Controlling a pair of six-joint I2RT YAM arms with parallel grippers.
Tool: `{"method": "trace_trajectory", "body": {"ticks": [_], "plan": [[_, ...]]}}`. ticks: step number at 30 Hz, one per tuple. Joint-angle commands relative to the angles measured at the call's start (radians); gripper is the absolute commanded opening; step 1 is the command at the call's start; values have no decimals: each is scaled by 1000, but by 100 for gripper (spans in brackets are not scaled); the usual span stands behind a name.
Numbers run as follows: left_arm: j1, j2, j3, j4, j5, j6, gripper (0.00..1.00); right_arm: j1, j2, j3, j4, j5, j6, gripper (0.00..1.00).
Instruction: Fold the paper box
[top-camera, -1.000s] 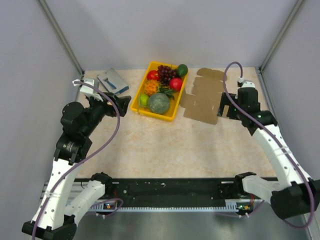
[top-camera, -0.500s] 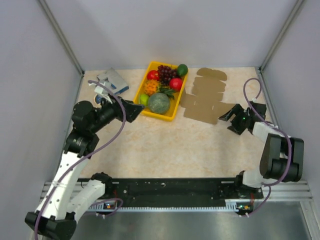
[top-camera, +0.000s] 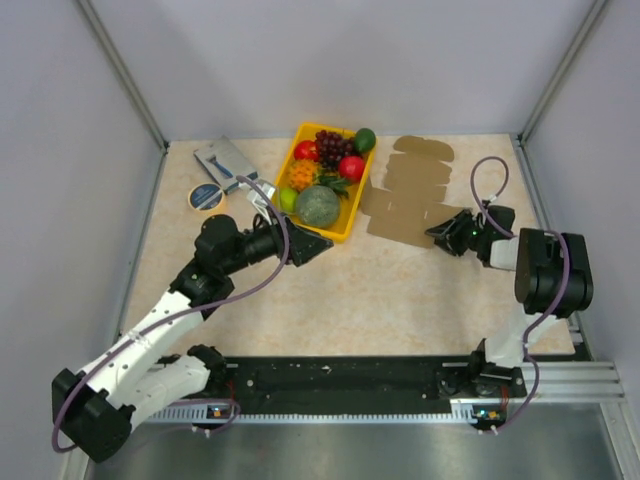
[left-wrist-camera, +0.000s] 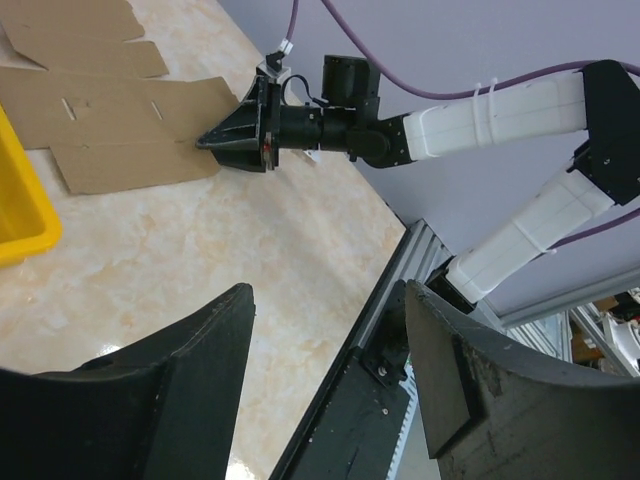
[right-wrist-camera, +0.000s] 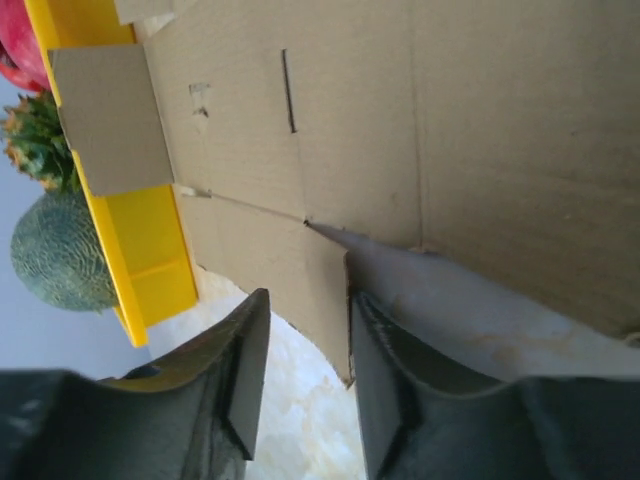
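The paper box (top-camera: 405, 195) is a flat brown cardboard sheet with flaps, lying on the table right of the yellow tray (top-camera: 312, 230). My right gripper (top-camera: 434, 233) lies low at the near right flap of the paper box (right-wrist-camera: 450, 120). In the right wrist view its jaws (right-wrist-camera: 307, 290) stand narrowly apart, with the flap's edge (right-wrist-camera: 325, 300) between them against one finger; a gap still shows. My left gripper (top-camera: 318, 247) points right in front of the tray, open, with nothing between its fingers (left-wrist-camera: 328, 290). It looks across at the sheet (left-wrist-camera: 110, 110) and the right gripper (left-wrist-camera: 215, 143).
The yellow tray (right-wrist-camera: 150, 240) holds fruit: a green melon (top-camera: 317, 206), grapes, red fruits and an avocado. A blue-grey packet (top-camera: 225, 163) and a small round tin (top-camera: 206, 196) lie at the back left. Walls close in the table on three sides.
The left arm swung down and right, from the back left to the tray's front. The right arm folded low and brought its gripper to the sheet's right flap. Both jaws narrowed.
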Motion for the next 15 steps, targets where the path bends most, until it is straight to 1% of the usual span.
{"method": "trace_trajectory", "body": {"ticks": [1,2,4,5,6,7,8,9,10,11,12,14,15], "plan": [[-45,38,-41,175,-85,-60,66,8,43,-41,165,6,80,32],[-68,64,-41,180,-103,-61,66,9,37,-55,173,6,78,21],[-85,95,-36,188,-120,-72,66,5,19,-57,174,-12,88,4],[-100,124,-38,198,-126,-84,66,0,3,-76,186,-23,101,0],[-109,138,-42,239,-138,-98,68,-4,-17,-96,200,-34,141,0],[-115,151,-48,255,-149,-131,70,-11,-76,-119,208,-57,158,0],[-131,177,-50,269,-161,-152,71,-39,-113,-171,193,-63,172,0],[-135,193,-54,299,-184,-202,75,-55,-151,-202,185,-65,196,0],[-142,208,-58,318,-192,-230,77,-75,-240,-233,177,-72,206,0],[-151,245,-59,330,-197,-257,79,-105,-277,-288,159,-79,225,0],[-160,263,-59,353,-206,-305,81,-116,-322,-309,142,-82,236,0],[-200,326,-64,396,-269,-351,85,-123,-441,-355,116,-97,256,0],[-210,348,-65,417,-287,-410,86,-123,-480,-365,77,-100,275,0]]}}
